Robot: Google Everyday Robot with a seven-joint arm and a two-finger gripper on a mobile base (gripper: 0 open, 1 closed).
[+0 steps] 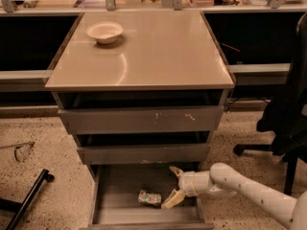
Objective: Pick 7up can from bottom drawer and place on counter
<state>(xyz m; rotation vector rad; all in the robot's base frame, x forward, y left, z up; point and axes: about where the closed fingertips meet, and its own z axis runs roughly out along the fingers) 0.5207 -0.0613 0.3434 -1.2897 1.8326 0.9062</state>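
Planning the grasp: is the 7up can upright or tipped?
Tipped: the 7up can lies sideways in the bottom drawer, with the gripper open beside it.

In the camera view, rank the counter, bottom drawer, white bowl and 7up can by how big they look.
Largest to smallest: counter, bottom drawer, white bowl, 7up can. The bowl sits farther back, so its real lead over the can may be bigger. The open claw hangs in the drawer, right of the can.

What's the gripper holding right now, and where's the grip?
Nothing. The gripper is open in the bottom drawer, just right of the 7up can, which lies on the drawer floor.
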